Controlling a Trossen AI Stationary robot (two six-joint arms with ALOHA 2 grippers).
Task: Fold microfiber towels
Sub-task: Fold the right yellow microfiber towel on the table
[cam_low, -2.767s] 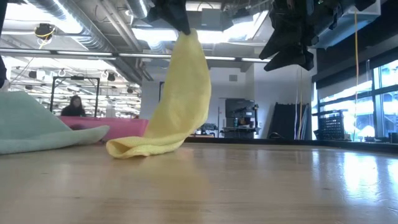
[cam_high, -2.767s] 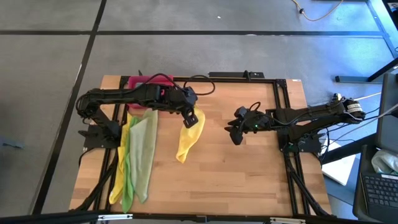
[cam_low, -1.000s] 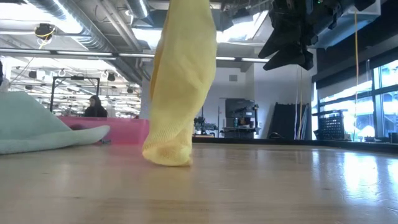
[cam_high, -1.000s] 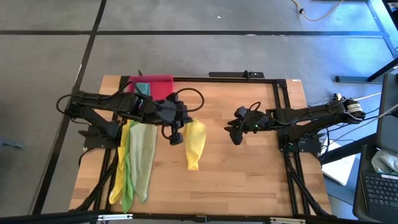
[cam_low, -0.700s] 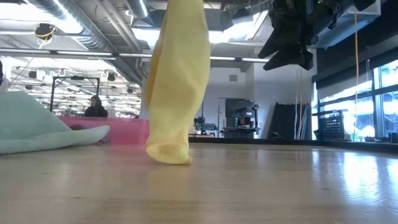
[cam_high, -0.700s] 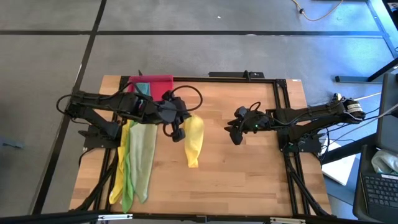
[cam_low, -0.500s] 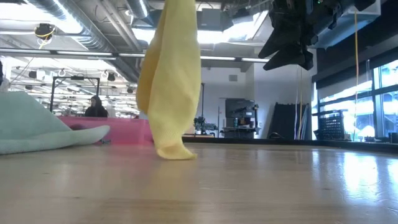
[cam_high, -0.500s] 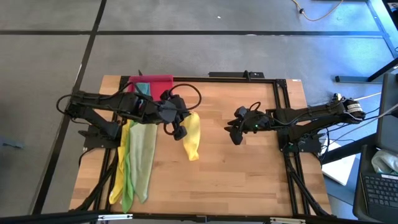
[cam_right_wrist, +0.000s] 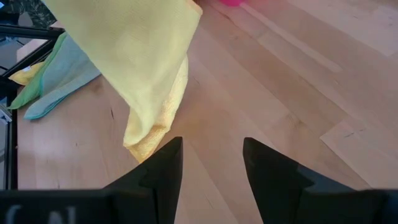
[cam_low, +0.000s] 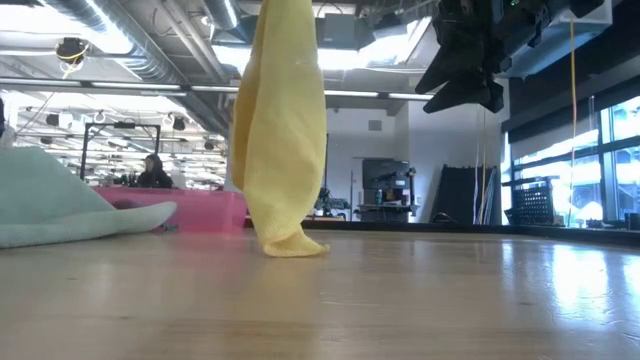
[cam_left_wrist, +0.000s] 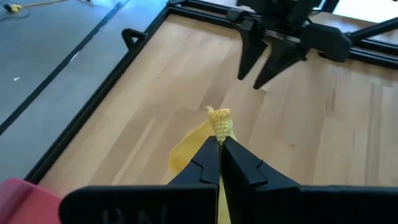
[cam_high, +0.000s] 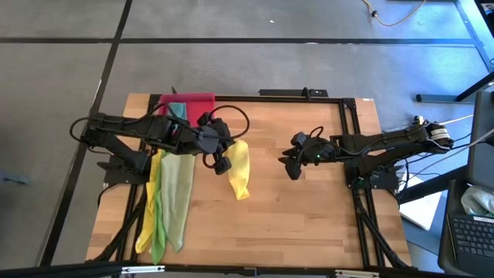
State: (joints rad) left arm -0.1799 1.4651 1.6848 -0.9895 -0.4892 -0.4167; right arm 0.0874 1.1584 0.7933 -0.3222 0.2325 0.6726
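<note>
Towels: 5 total. 1 yellow towel [cam_high: 241, 168] hanging at table ctr; 4 heaped at 9 o'clock: yellow [cam_high: 146, 224], bright green [cam_high: 159, 224], pale olive [cam_high: 178, 185], teal [cam_high: 177, 110]. 1 pink tray [cam_high: 193, 100] at 11 o'clock. 2 arms. 1 person [cam_low: 153, 171] in the room.

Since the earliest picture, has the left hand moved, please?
Yes. The left hand, shut on the yellow towel, has risen a little and shifted slightly toward the table's near edge.
</note>
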